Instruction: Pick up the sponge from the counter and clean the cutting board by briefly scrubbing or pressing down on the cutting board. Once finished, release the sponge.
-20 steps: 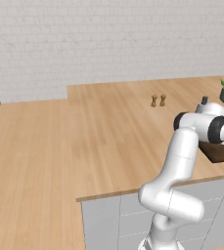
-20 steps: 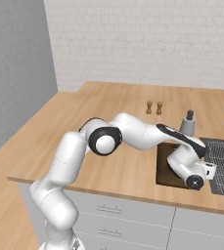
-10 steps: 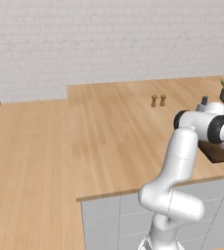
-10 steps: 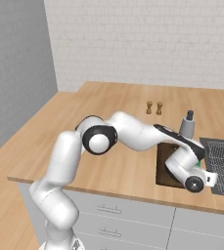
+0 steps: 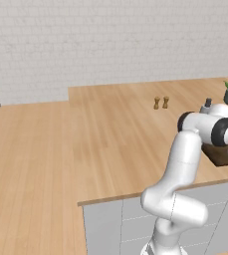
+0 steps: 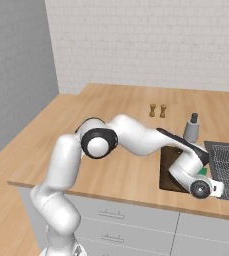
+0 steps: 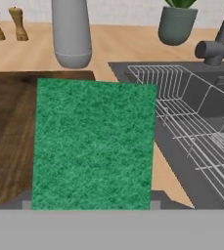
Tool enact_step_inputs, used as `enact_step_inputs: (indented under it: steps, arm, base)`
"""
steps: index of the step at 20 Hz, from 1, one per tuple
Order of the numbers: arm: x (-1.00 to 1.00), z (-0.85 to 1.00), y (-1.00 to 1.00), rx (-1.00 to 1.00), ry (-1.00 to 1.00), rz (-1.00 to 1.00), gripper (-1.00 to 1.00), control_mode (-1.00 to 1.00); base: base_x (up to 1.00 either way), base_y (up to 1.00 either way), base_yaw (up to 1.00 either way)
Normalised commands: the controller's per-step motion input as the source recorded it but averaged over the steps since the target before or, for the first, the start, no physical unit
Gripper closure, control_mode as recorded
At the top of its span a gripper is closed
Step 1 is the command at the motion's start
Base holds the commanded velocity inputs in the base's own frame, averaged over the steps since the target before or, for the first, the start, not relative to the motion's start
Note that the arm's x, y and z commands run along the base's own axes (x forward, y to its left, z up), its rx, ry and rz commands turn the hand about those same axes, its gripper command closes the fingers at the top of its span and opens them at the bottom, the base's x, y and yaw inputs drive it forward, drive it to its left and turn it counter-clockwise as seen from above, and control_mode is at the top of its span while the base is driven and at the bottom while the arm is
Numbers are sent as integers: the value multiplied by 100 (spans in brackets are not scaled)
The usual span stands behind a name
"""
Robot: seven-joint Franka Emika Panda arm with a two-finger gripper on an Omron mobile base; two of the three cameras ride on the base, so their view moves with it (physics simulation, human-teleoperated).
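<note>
One green sponge point(image 7: 94, 146) fills the middle of the hand view, its lower edge flanked by the two dark finger tips, so the gripper point(image 6: 206, 183) appears to be clamped on it, though the contact itself is hidden. The sponge sits over the right end of the dark brown cutting board point(image 7: 11, 136), beside a wire dish rack point(image 7: 191, 127). A grey bottle point(image 7: 72, 34) stands behind the board on the light-wood counter point(image 5: 85, 144).
</note>
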Motion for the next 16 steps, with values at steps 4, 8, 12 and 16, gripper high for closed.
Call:
enact_step_inputs:
  steps: [4,8,12,16]
  arm:
    - [-89,-24,1,0,5,0,100,-100]
    - [-13,92,6,-1,14,0,100,-100]
    - [-2,91,24,-7,31,2,100,-100]
    - [-8,31,34,-15,31,8,100,-100]
  base:
    - [0,0,0]
    - [0,0,0]
    - [0,0,0]
    - [0,0,0]
